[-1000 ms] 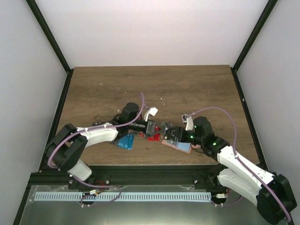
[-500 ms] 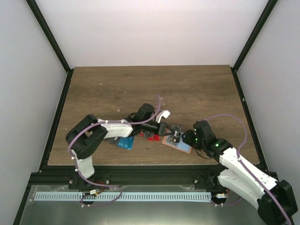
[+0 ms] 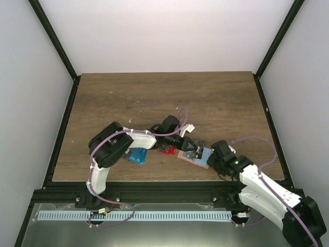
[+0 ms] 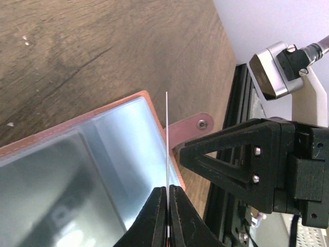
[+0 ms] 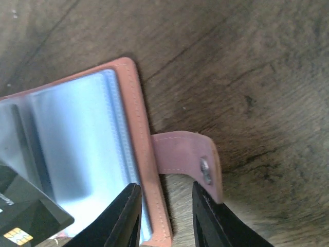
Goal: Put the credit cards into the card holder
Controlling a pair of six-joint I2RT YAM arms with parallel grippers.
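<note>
The left arm has swung right to the card holder (image 3: 197, 162), low centre of the top view. Its end effector (image 4: 167, 203) pinches a card (image 4: 166, 134) edge-on. The right end effector (image 5: 163, 218) straddles the holder's rim, jaws narrow; I cannot tell whether it grips. Insertion is in hand, and the next move calls for angling the card into a pocket.

Left pincer (image 4: 167, 189) farther right, now above the card holder (image 5: 143, 128).
</note>
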